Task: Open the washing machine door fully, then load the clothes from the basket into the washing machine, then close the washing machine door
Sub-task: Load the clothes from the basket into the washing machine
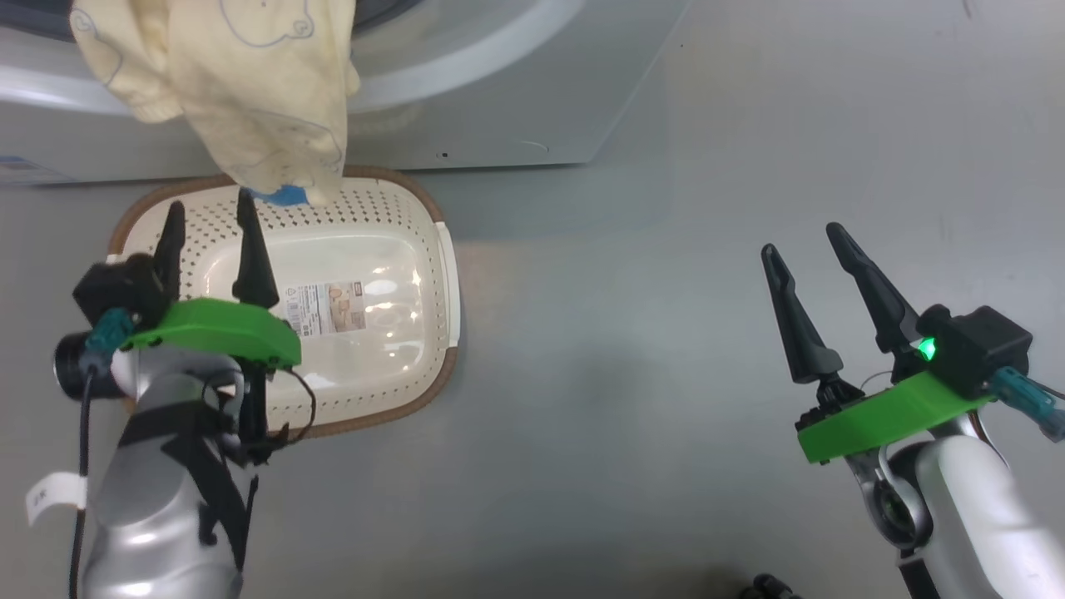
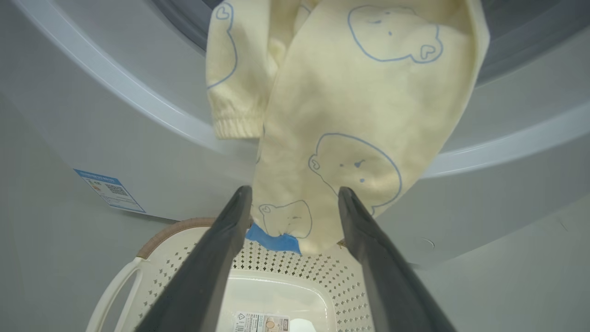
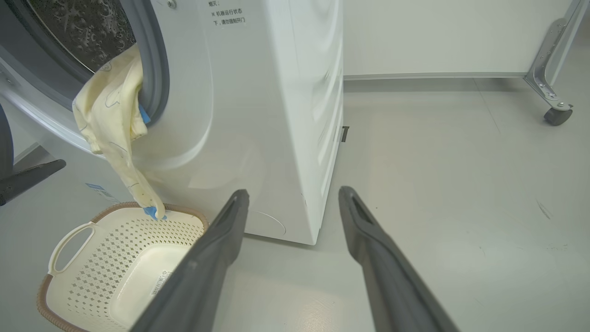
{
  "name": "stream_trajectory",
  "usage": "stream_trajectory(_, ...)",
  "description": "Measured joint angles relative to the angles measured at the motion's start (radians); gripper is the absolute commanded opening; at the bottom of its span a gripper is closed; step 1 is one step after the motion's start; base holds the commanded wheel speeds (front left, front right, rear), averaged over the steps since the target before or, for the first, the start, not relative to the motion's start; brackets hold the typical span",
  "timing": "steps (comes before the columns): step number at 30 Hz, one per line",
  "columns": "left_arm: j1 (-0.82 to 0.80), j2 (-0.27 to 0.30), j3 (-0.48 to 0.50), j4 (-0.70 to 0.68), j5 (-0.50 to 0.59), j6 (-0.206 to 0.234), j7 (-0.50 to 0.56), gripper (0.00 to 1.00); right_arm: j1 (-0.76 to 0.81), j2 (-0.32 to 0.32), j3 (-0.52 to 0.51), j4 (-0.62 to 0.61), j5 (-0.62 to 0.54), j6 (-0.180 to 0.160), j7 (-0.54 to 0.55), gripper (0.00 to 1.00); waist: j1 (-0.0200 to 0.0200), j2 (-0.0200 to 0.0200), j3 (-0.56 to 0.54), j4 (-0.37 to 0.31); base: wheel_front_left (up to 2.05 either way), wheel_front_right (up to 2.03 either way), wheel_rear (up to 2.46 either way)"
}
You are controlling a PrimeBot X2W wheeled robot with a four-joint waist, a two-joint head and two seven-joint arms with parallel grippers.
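The left arm (image 1: 158, 499) rises from the lower left of the head view, its silver forearm upright and capped by a green plate (image 1: 225, 329). From that plate its two dark fingers (image 1: 250, 249) point straight ahead over the far left part of the basket (image 1: 445, 274). The left jaws are released and spread wide, with nothing clasped between them. In the left wrist view their tips sit on either side of the lowest hanging part of the clothes (image 2: 350, 115), close to the blue trim (image 2: 274, 240); whether they touch the fabric cannot be told. The right arm (image 1: 973, 491) comes in from the lower right corner, its forearm angled inward and its fingers (image 1: 799, 316) leaning up and slightly left above the bare floor (image 1: 624, 333), well apart from the basket. The right jaws are likewise released and parted, grasping nothing, and a small green light glows on the black block beside them. The clothes, pale yellow with blue line drawings, spill out of the washing machine (image 1: 516, 108) over its grey gasket (image 3: 159, 83) and hang down the white front, the blue-trimmed end dangling at the basket's far rim. The basket stands on the floor just beside the machine's front, a label sticker (image 1: 329, 308) on its bottom.
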Motion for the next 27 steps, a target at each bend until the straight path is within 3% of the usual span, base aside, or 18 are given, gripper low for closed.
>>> stream_trajectory(9,-0.193,0.032,0.007,0.102,0.038,-0.003,0.0,1.0,-0.039,-0.001,0.009,-0.008,0.0,0.0,0.0,1.0,0.0001,0.0,0.083,-0.029,0.0,0.0,0.0)
stream_trajectory(27,-0.358,0.063,0.044,0.161,0.076,-0.013,0.0,1.0,-0.064,-0.005,0.027,-0.014,0.0,0.0,0.0,1.0,0.0001,0.0,0.181,-0.063,0.0,0.0,0.0)
